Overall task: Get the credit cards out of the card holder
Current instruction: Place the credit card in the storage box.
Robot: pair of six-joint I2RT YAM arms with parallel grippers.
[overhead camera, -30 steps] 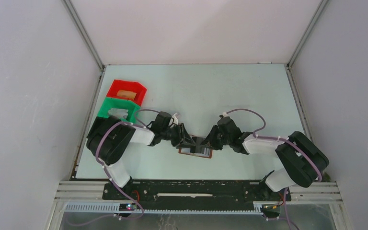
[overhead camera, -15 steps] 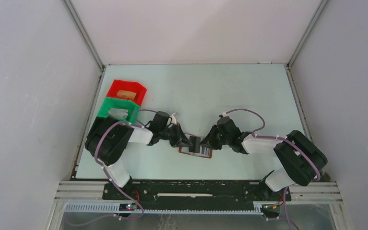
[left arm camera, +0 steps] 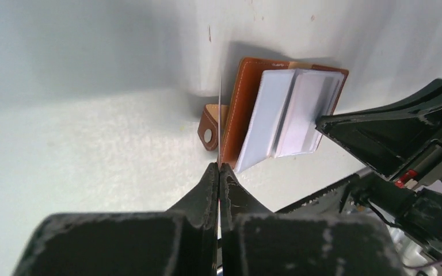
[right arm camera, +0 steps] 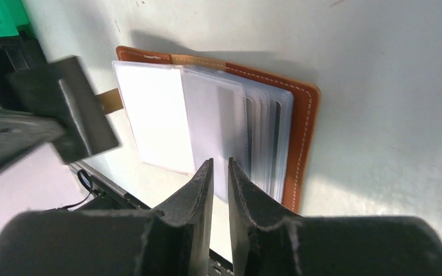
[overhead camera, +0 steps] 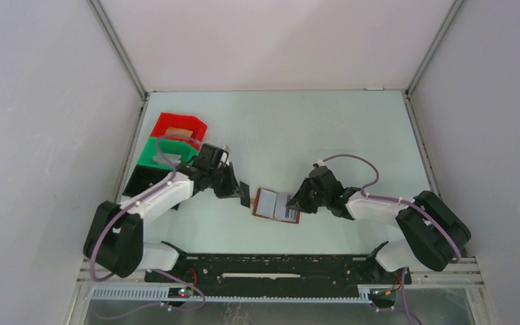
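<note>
while the brown card holder [overhead camera: 277, 205] lies open on the table [overhead camera: 325, 128], the left gripper [left arm camera: 219, 166] is clamped on a dark grey card [right arm camera: 84, 110] just beside the holder's left edge. the right gripper [right arm camera: 219, 164] sits over its clear sleeves [right arm camera: 216, 115], fingers nearly together; whether they pinch a sleeve i cannot tell.

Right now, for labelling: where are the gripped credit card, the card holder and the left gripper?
credit card [right arm camera: 89, 112], right wrist view, its dark flat face.
card holder [overhead camera: 265, 203], top external view, its brown left panel.
left gripper [left arm camera: 219, 167], left wrist view, between fingertips shut on the card's edge.
</note>
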